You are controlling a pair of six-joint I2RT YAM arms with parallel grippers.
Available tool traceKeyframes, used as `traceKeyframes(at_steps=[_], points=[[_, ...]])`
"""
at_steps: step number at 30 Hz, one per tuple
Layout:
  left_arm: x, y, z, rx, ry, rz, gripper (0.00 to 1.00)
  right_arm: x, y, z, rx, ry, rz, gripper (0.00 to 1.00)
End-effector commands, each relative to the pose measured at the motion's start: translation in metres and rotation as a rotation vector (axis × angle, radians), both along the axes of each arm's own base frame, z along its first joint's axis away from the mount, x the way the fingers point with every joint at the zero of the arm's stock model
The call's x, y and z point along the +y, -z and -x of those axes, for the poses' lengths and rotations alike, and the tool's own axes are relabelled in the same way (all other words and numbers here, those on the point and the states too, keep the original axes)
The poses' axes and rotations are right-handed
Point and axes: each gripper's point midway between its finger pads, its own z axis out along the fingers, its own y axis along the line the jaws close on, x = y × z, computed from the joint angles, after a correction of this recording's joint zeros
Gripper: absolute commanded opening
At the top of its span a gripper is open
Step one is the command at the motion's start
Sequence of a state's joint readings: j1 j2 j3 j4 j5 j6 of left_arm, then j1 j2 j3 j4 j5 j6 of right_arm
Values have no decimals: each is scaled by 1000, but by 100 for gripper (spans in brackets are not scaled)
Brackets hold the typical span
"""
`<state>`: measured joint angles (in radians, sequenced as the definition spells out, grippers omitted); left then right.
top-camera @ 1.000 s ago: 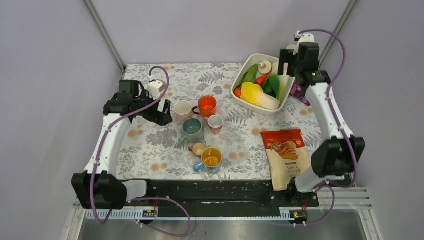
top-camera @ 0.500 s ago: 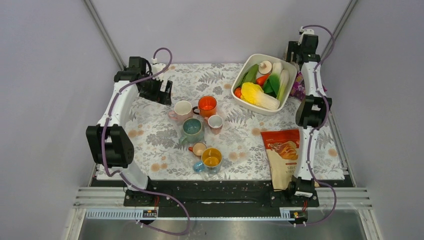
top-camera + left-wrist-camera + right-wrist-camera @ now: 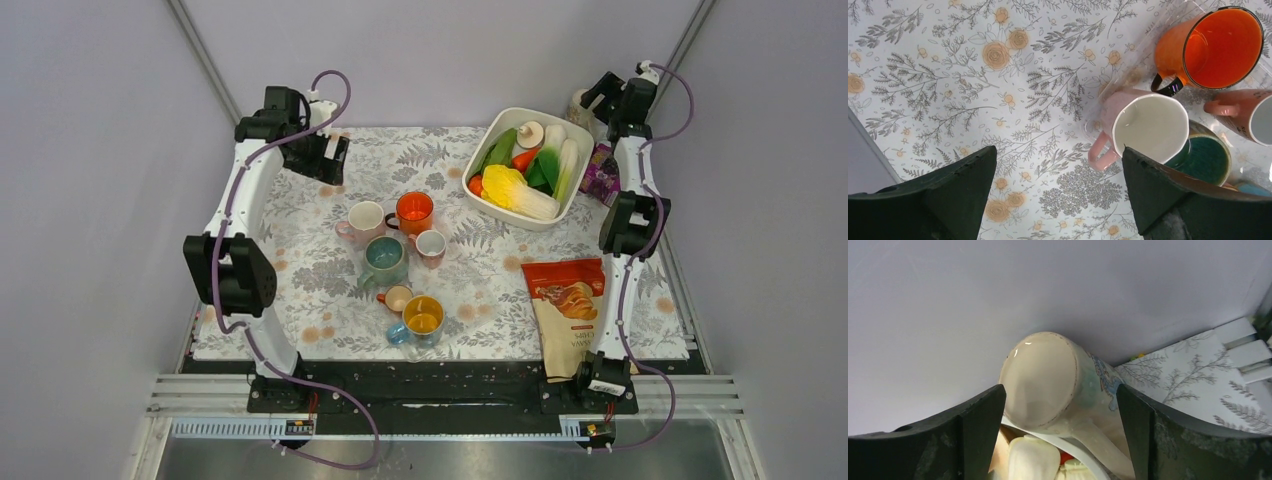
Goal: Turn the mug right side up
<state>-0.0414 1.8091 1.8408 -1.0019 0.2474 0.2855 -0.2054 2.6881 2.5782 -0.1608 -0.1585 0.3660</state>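
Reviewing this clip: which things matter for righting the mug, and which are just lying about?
Job:
- base-up cream mug, by the white dish's far corner
- open right gripper, facing it

Lying about:
- six upright mugs
- white dish of toy vegetables
- chip bag
- purple packet

Six mugs (image 3: 384,255) stand open side up in a cluster at mid-bench (image 3: 300,290), left of a white dish (image 3: 512,112) of vegetables (image 3: 508,186) and a crisp packet (image 3: 570,310). The left tool (image 3: 328,160) hangs over the far left corner; the right tool (image 3: 603,90) hovers by a pale mug (image 3: 579,102) behind the dish.
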Motion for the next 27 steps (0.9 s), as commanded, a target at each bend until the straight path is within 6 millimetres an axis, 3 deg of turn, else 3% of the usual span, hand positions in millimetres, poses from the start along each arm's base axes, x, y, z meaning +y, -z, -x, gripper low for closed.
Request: traceKeyframes(at_steps=[1,6,11,19,27], points=[[7,-7,-17,-40,-9,-59,99,17,-14,-16,-122,-39,-179,91],[8,-11,-29,-59,-6,-63,99,28,13,-15,-67,-31,-362,84],[9,-22,-37,-93,2,-46,99,49,17,-8,-53,-111,-473,79],[14,-31,-43,-125,-10,-18,99,51,20,26,71,-62,-211,76],[15,-30,-46,-121,-16,0,99,43,36,66,218,13,-175,71]])
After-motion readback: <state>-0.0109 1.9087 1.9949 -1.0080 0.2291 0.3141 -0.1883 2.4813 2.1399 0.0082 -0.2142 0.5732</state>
